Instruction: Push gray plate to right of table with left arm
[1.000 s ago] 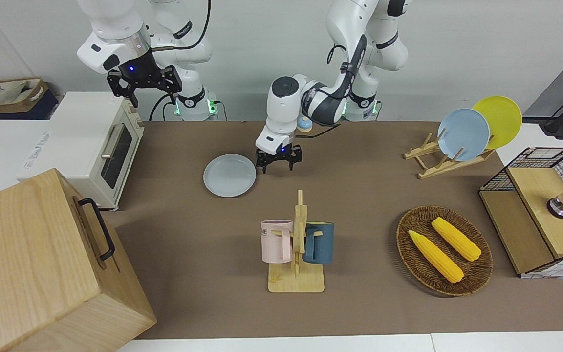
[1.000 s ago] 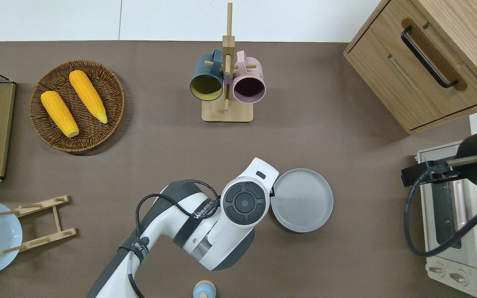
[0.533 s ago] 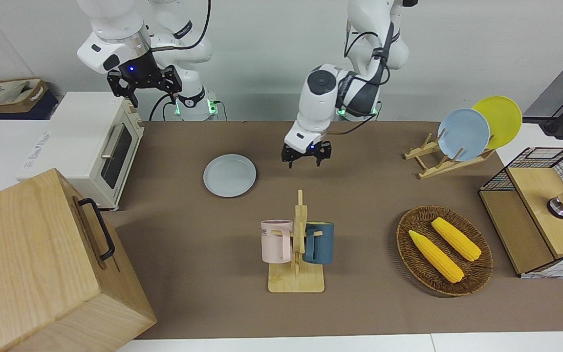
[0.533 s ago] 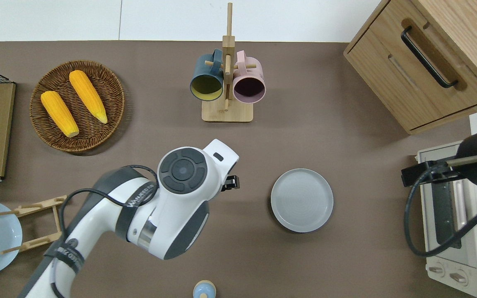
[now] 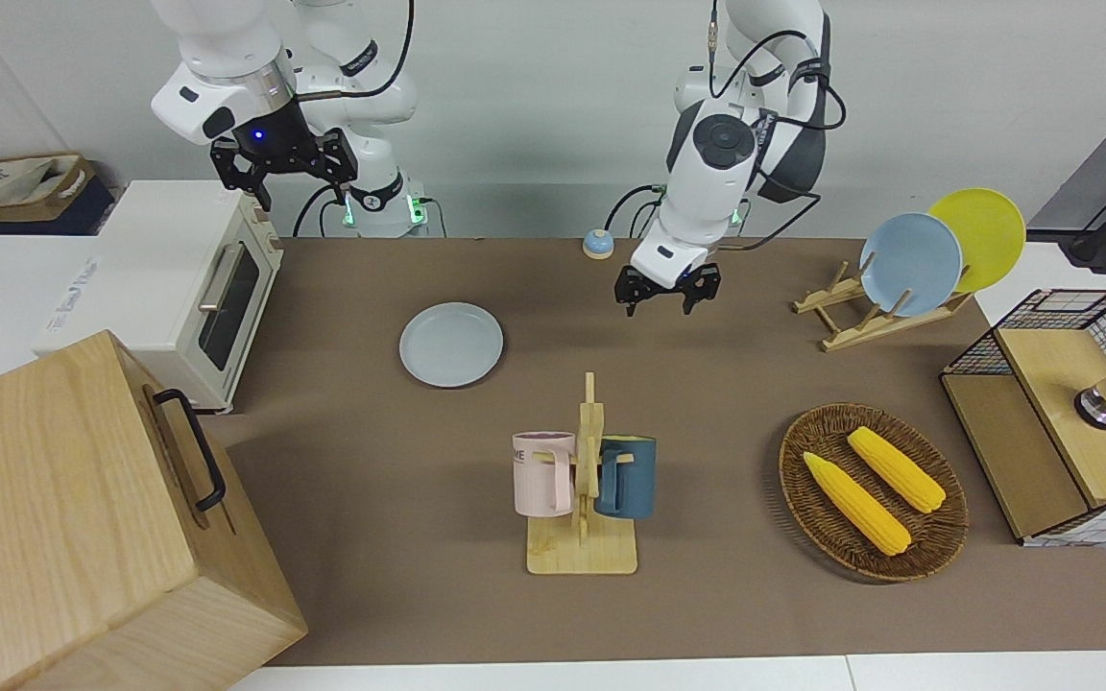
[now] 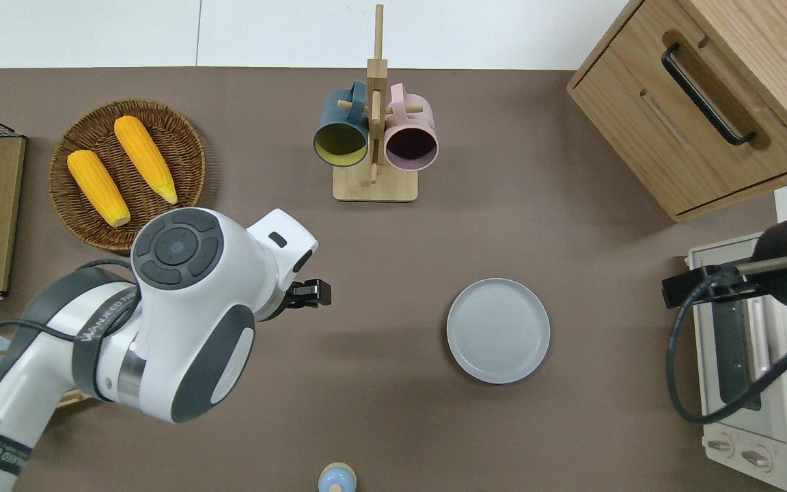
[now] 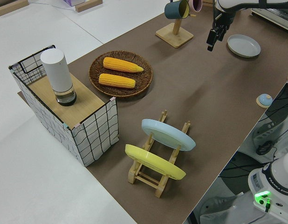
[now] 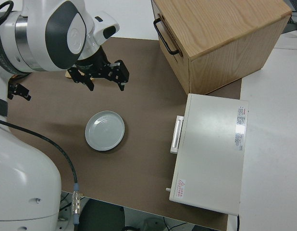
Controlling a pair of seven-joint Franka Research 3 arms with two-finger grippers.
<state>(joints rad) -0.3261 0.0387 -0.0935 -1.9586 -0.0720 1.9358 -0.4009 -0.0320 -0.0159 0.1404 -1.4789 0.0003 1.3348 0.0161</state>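
The left gripper [image 5: 666, 297] hangs in the air over bare table [image 5: 399, 576], its two black fingers [image 5: 689, 299] spread apart and holding nothing. It stands well apart from the gray plate [image 5: 451, 344], toward the left arm's end of the table. The gray plate lies flat on the brown cover, rim up, untouched; being round, it has no long axis and points no way. It rests toward the right arm's end, near the white toaster oven [image 5: 196, 288] yet clear of it, and nearer to the robots than the mug rack [image 5: 584, 480] with its pink and blue mugs. A wicker basket [image 5: 875, 491] holding two corn cobs sits toward the left arm's end. The right gripper [image 5: 282, 163] is parked, fingers apart.
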